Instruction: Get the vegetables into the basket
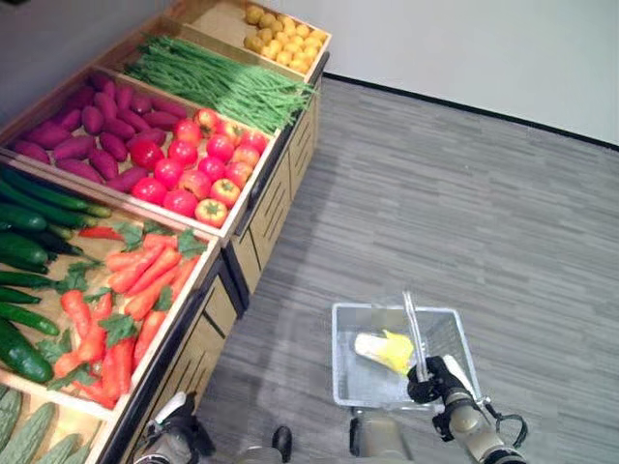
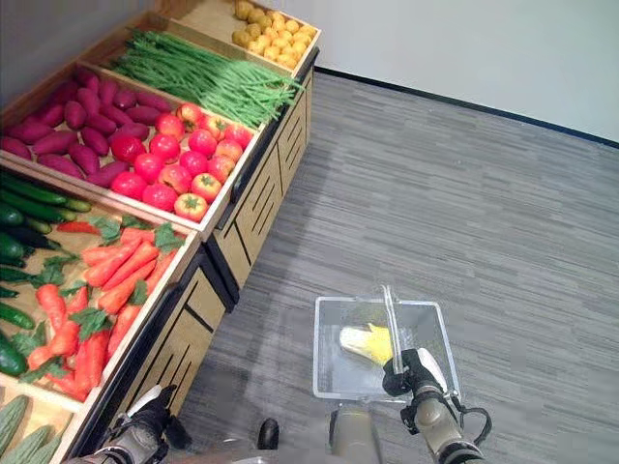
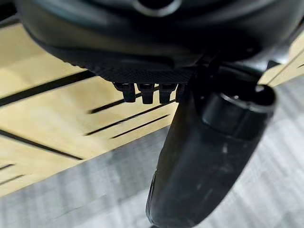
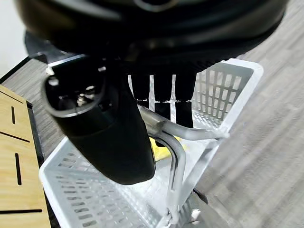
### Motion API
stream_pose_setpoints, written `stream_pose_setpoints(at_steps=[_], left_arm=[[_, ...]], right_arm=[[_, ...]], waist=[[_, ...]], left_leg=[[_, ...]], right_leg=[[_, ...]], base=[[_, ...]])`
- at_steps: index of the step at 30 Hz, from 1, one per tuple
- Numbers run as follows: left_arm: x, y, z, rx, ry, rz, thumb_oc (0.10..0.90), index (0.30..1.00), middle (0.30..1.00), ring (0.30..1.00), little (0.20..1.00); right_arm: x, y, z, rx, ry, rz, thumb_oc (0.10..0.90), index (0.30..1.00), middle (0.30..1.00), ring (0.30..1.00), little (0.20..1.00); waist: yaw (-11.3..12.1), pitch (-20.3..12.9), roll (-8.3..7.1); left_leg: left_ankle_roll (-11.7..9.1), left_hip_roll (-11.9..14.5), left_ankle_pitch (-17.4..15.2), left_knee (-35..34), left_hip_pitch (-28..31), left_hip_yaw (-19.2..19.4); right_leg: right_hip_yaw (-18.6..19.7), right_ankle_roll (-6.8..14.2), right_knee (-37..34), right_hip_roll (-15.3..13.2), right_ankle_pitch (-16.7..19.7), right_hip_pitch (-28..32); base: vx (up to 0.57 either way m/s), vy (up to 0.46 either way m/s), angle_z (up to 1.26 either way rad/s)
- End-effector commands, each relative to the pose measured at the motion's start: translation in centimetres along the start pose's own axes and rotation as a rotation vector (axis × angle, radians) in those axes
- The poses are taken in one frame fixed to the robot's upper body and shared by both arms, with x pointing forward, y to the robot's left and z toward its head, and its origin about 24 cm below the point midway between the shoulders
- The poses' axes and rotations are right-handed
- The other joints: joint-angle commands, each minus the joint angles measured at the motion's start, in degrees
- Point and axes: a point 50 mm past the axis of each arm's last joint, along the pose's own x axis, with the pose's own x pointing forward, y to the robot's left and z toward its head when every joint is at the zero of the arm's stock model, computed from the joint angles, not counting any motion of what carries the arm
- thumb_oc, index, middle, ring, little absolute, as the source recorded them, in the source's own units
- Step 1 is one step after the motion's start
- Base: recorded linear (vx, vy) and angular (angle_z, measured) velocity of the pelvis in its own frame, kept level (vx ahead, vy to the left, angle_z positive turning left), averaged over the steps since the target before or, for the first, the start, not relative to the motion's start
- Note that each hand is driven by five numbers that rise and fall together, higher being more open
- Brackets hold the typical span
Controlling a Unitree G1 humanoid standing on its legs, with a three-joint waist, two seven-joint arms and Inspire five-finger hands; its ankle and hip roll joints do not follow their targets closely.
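right hand (image 4: 142, 95) clenched on basket (image 1: 360, 387) handle (image 4: 175, 130), left hand (image 3: 147, 90) open, empty

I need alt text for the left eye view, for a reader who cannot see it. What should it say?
The robot's right hand grips the handle of a clear plastic basket holding one yellow vegetable, above a grey wood-pattern floor. To the left, a wooden produce stand displays carrots, cucumbers, red tomatoes, purple sweet potatoes and green beans.
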Motion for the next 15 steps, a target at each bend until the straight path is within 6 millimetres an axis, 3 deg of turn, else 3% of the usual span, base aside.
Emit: stream_pose_setpoints(at_steps=[1,10,12,15], left_arm=[[0.2,1.5,-0.2,0.003,-0.015,0.057,0.9,1.0,1.0,1.0,1.0],[-0.4,0.1,-2.4,0.0,0.068,0.022,0.9,1.0,1.0,1.0,1.0],[-0.5,-0.3,-2.5,0.004,0.079,0.011,0.9,1.0,1.0,1.0,1.0],[-0.7,-1.0,-2.8,0.028,0.09,-0.019,0.9,1.0,1.0,1.0,1.0]], right_arm=[[0.9,-5.0,2.1,-0.027,-0.109,-0.146,0.4,0.3,0.3,0.3,0.3],[1.0,-7.4,2.7,-0.08,-0.153,-0.204,0.4,0.3,0.3,0.3,0.3],[0.9,-7.8,2.4,-0.084,-0.143,-0.221,0.4,0.3,0.3,0.3,0.3],[0.8,-8.2,1.6,-0.089,-0.119,-0.236,0.4,0.3,0.3,0.3,0.3]], waist=[[0.6,-0.8,0.19],[1.2,-1.8,2.3],[1.0,-1.6,2.32],[0.9,-0.8,2.24]], left_leg=[[-4.4,6.0,-0.3,3.1,-1.7,1.5],[-7.8,11.4,7.3,6.7,-3.1,-1.2],[-8.1,12.0,8.6,8.5,-4.6,0.8],[-8.5,13.1,10.2,11.1,-7.6,7.3]], right_leg=[[-1.1,2.7,4.9,0.7,0.0,0.7],[-6.4,-0.6,8.3,4.4,-5.6,2.3],[-7.7,-1.2,8.2,4.0,-6.4,3.2],[-10.4,-1.9,7.3,3.1,-7.4,5.4]], base=[[0.26,-0.272,0.61],[0.16,-0.229,0.23],[0.06,-0.106,0.5],[0.05,-0.107,0.41]])
